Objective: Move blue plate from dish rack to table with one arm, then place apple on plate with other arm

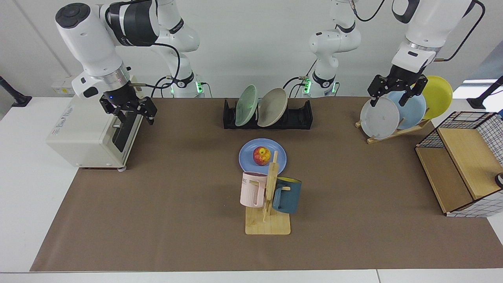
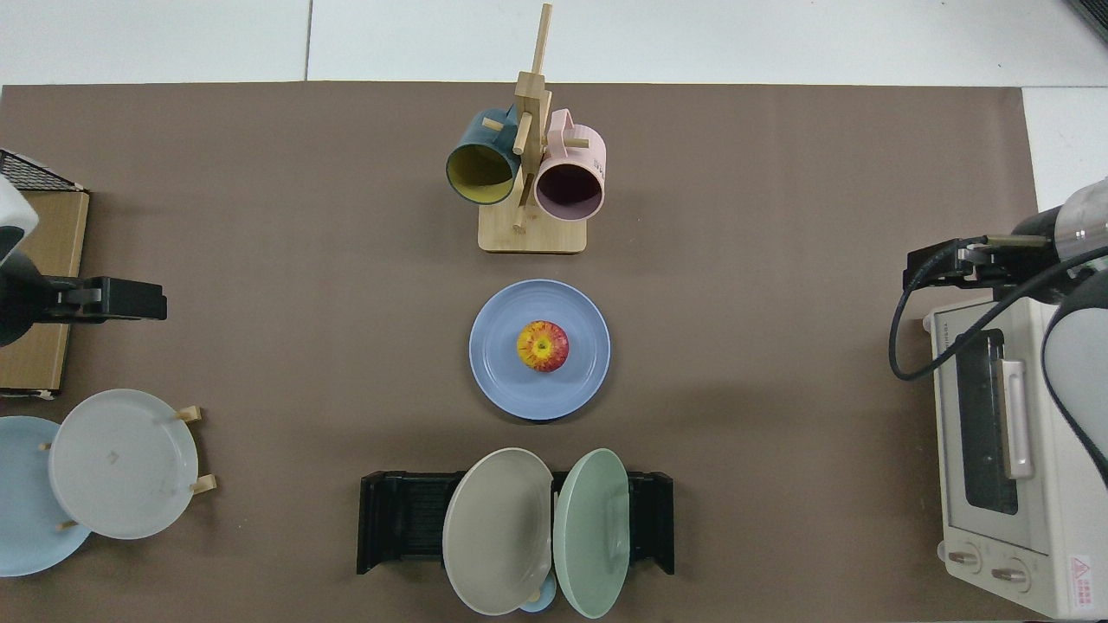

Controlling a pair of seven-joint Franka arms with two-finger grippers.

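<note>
On my screen, from left to right in the facing view, I first see a cream toaster oven (image 1: 92,131) of boxy metal shape; in the top view its glass door carries the word TOSHIBA, and I count two knobs and one red warning sticker with print too small to read. The right pincer (image 1: 128,111) hangs above its front edge, released, with both fingers spread and nothing between them.

In the middle stands the dish rack (image 1: 229,114), black, low and slotted, holding two tilted plates: one pale green plate (image 1: 246,105) and one beige plate (image 1: 272,107). Just in front of it the blue plate (image 1: 262,157) lies flat on the brown mat of the tabletop (image 1: 157,204), round and glossy. One apple (image 1: 261,155), red with yellow patches, sits at its centre. Nearer to the camera a bamboo mug tree (image 1: 268,214) carries two mugs, a pink mug (image 1: 252,189) with the letters "ME" readable and a dark teal mug (image 1: 287,195).

At the right a slanted wooden plate stand (image 1: 393,131) holds three plates: grey, sky-blue and yellow. The left pincer (image 1: 396,90) hovers over them, also released and empty. Last comes a wire basket (image 1: 465,161) with wooden shelves.
</note>
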